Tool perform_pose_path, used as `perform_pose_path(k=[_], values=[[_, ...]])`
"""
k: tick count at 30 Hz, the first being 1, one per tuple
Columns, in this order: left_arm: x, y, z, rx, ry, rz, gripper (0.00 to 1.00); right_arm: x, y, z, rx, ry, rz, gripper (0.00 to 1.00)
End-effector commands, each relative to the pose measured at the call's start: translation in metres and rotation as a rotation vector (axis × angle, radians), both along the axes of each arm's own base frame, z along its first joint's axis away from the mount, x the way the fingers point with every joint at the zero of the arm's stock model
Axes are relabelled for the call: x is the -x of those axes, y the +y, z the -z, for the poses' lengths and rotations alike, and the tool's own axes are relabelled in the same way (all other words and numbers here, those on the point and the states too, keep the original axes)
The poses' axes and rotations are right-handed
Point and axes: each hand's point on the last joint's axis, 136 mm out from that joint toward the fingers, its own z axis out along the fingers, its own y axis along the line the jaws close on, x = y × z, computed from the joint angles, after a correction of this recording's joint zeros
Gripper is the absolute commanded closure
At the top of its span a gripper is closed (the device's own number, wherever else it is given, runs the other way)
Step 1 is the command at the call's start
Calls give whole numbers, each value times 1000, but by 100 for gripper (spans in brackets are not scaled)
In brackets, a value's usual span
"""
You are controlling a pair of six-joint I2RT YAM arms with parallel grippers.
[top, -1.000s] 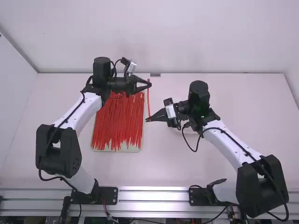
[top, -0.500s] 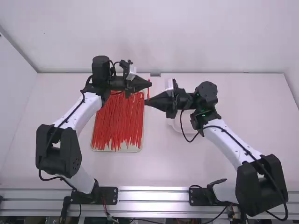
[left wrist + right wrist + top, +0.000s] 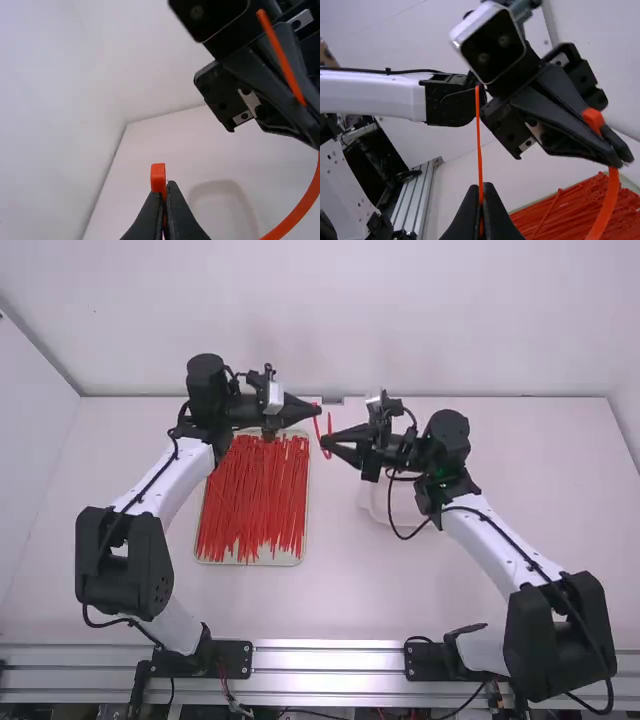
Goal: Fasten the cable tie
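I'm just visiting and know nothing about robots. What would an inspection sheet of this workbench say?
Surface: white table, no spills seen.
Job's things: one red cable tie held above the table, bent between both arms; spare cable ties piled on a tray.
Clutter: pale shape under the right arm, unidentifiable.
End effectors: left end effector shut on the tie's head; right end effector shut on its tail.
Cables: black wires loop at both wrists.
Surroundings: white walls, metal rail in front.

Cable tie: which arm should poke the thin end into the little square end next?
Probably the right arm. The right pincer pinches the thin tail of the cable tie, free to steer. The left pincer grips the square head, so it can hold that steady.
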Motion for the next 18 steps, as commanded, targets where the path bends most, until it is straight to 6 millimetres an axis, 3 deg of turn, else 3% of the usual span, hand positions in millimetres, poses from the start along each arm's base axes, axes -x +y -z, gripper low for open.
perform_pose_path(k=[1, 11, 18], values=[[3, -1, -12, 3, -101, 22, 98, -1, 0, 5, -5, 77, 7, 100], [12, -16, -20, 10, -223, 66, 98, 16, 25, 18, 29, 129, -40, 100], [26, -10, -20, 14, -328, 154, 98, 8, 28, 27, 27, 212, 25, 100]])
